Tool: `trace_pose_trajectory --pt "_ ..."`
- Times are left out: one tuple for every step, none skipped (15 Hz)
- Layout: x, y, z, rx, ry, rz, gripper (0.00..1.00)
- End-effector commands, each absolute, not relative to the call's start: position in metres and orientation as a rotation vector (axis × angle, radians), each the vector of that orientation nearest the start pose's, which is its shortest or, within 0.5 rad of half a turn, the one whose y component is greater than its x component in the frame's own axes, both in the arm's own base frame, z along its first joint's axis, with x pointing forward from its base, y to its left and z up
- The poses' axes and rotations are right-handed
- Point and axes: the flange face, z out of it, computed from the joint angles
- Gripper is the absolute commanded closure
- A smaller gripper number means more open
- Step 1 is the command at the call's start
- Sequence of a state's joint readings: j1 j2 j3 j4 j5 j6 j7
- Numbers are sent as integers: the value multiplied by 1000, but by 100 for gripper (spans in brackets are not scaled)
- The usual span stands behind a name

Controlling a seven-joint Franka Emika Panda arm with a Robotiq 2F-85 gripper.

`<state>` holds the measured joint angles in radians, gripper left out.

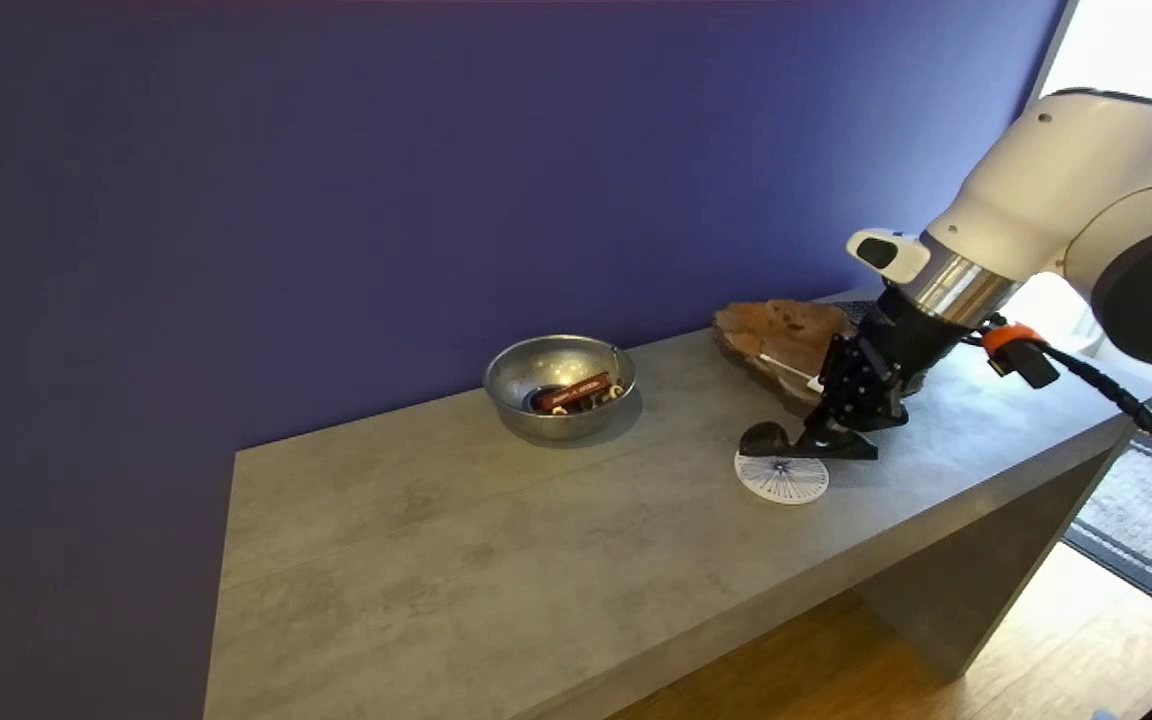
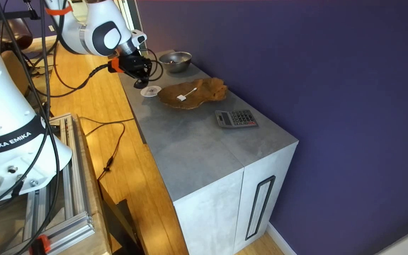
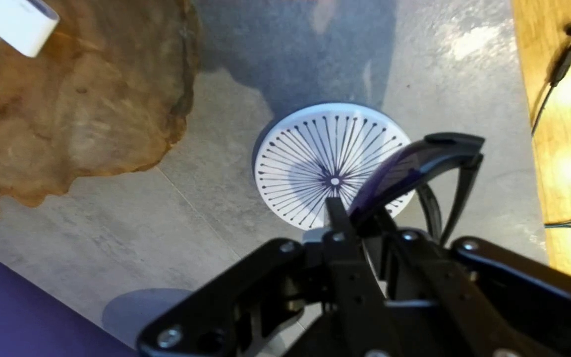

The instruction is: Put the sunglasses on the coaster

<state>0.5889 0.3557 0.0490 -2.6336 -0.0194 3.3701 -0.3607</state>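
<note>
Below my claw [image 3: 360, 216], I record the round white coaster [image 3: 322, 163]; the claw itself grips the dark sunglasses [image 3: 395, 174].

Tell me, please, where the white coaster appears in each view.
In an exterior view: coaster, right of centre, lower half.
In an exterior view: coaster, left of centre, upper half.
Wrist view: coaster near the centre, partly hidden by the sunglasses.
Shared landmark: brown wooden bowl near it.

Arm [image 1: 1056, 195] angled downward, jaws clamped.
</note>
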Motion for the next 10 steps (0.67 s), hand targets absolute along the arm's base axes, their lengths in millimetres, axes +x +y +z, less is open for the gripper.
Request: trace_pose_trajectory --pt "375 283 146 -2633 -1471 -652 97" --pt "378 283 142 -2632 -1472 -660 97" --pt "381 282 139 -2640 -1465 -670 97" --pt "383 280 138 -2646 -1458 -679 97" --pt "383 278 137 -2650 -1455 -691 97" --pt "382 274 140 -2654 -1463 -707 97" --pt "381 271 143 -2659 -1465 -725 97" --pt "379 270 145 -2657 -1469 -731 97" --pt "376 270 146 -2645 -1488 -723 96" --pt "371 269 148 -2634 -1512 -711 97"
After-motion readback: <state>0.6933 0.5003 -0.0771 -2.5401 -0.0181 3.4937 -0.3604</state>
